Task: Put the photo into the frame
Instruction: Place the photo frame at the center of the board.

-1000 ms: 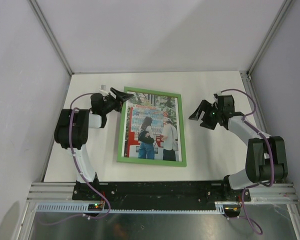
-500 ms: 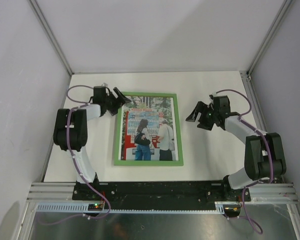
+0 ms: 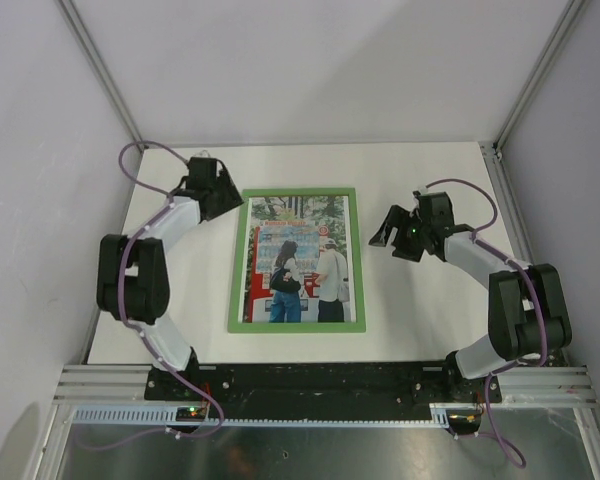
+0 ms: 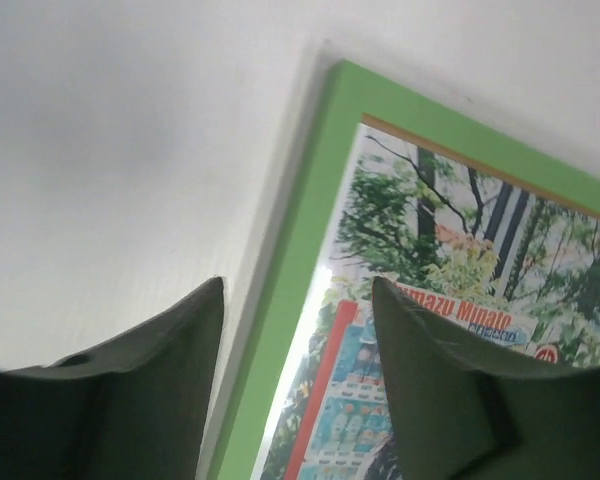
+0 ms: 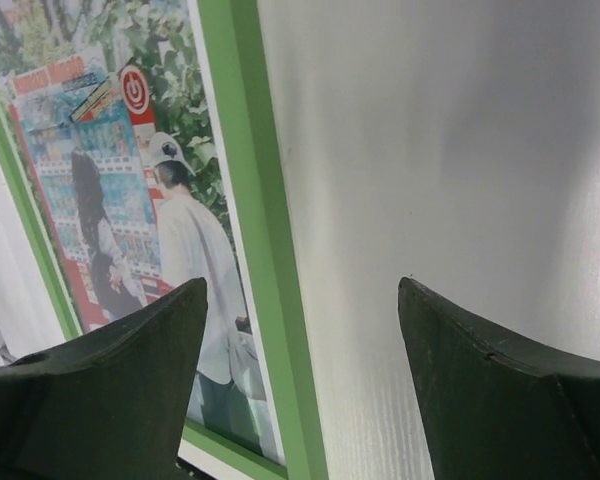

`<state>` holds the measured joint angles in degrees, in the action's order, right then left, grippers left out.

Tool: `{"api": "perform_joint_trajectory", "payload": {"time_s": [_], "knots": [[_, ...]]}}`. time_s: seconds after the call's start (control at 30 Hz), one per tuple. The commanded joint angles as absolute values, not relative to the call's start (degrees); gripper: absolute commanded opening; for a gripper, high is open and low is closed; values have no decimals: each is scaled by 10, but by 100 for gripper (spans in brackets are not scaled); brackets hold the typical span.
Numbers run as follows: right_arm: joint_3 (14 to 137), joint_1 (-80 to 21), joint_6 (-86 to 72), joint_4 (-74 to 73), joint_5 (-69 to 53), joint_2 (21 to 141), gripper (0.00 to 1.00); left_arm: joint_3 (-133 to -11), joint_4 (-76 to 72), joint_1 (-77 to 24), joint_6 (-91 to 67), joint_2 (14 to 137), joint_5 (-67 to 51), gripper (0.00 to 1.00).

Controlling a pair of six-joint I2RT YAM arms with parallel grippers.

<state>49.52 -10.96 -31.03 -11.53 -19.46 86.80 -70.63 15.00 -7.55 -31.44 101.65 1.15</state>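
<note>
The frame (image 3: 238, 262) lies flat on the white table, green front up, its sides square to the table edges. The photo (image 3: 300, 262) of two people at vending machines sits inside it. My left gripper (image 3: 226, 202) hovers open over the frame's far left corner. In the left wrist view its fingers (image 4: 298, 285) straddle the green left rail (image 4: 300, 230), with the photo's (image 4: 420, 250) trees beside it. My right gripper (image 3: 388, 227) stands open just right of the frame. In the right wrist view the right gripper (image 5: 302, 285) has the green right rail (image 5: 250, 200) and bare table between its tips.
The white table (image 3: 420, 300) is closed in by pale walls on three sides, with a metal rail (image 3: 320, 380) along the near edge where both arm bases sit. A thin brown strip (image 4: 480, 165) shows between the photo's top edge and the frame.
The frame with the photo has turned from slightly skewed to straight and shifted a little left. The left gripper moved back to the frame's far left corner. The right gripper edged slightly left.
</note>
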Motion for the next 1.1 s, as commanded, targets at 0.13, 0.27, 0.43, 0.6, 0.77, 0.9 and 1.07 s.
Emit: {"api": "perform_joint_trajectory", "payload": {"time_s": [0.13,0.27,0.43,0.6,0.77,0.9,1.07], "knots": [[493,-145,-299,-170,-83,851,70,-606,198,-42,-330,937,114,27],[493,-171,-302,-185,-44,852,55,-568,195,-43,-341,938,92,5],[494,-199,-312,-179,-32,868,35,-539,188,-69,-351,931,84,0],[493,-215,-323,-160,-33,897,27,-521,181,-101,-367,936,78,0],[494,-219,-326,-143,-40,922,25,-513,171,-134,-378,949,72,0],[493,-219,-326,-133,-41,938,25,-519,165,-156,-387,961,63,0],[494,-213,-325,-129,-41,949,25,-532,160,-182,-397,976,53,0]]}}
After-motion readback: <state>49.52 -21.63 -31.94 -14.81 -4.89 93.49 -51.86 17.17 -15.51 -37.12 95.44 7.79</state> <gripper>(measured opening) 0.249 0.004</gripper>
